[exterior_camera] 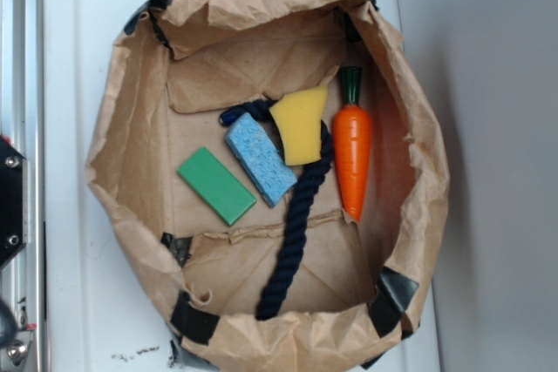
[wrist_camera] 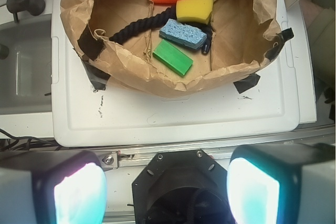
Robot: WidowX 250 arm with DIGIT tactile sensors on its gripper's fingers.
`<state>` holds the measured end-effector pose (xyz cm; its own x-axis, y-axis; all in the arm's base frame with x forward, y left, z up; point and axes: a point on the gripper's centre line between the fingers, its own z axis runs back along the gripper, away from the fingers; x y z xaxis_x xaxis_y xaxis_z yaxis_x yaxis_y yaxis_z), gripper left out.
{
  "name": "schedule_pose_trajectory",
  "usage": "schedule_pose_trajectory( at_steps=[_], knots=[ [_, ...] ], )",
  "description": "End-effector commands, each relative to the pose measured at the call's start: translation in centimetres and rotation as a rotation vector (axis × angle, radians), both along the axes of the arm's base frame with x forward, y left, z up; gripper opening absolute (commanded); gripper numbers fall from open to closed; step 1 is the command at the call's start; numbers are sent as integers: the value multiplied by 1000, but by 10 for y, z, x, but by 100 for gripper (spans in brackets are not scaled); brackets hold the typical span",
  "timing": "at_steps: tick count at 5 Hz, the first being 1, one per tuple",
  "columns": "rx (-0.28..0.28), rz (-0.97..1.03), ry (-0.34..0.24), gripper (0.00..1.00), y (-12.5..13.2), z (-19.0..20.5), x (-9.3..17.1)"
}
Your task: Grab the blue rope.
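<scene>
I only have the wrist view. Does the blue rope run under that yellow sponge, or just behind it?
Observer: Under it. From above, the yellow sponge lies on the bend of the blue rope.
Operator: Is the long stretch free?
Observer: Yes. From the sponge to the bag wall, nothing rests on it.
Operator: Is the gripper over the bag?
Observer: No, the exterior view shows no arm above it.
</scene>
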<state>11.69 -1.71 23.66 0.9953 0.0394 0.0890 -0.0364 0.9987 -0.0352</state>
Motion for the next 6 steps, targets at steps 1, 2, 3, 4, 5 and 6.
schedule_pose_trajectory(
  at_steps=[1, 2, 3, 4, 5, 6],
  knots=[
    [0, 0, 0, 100, 0, 0, 0],
    [28, 66, -5, 100, -13, -11, 22],
    [41, 122, 1, 100, -19, -22, 46],
    [48, 182, 13, 100, -26, -38, 74],
    [24, 296, 9, 100, -21, -53, 101],
    [-65, 448, -14, 100, -8, -60, 116]
  ],
)
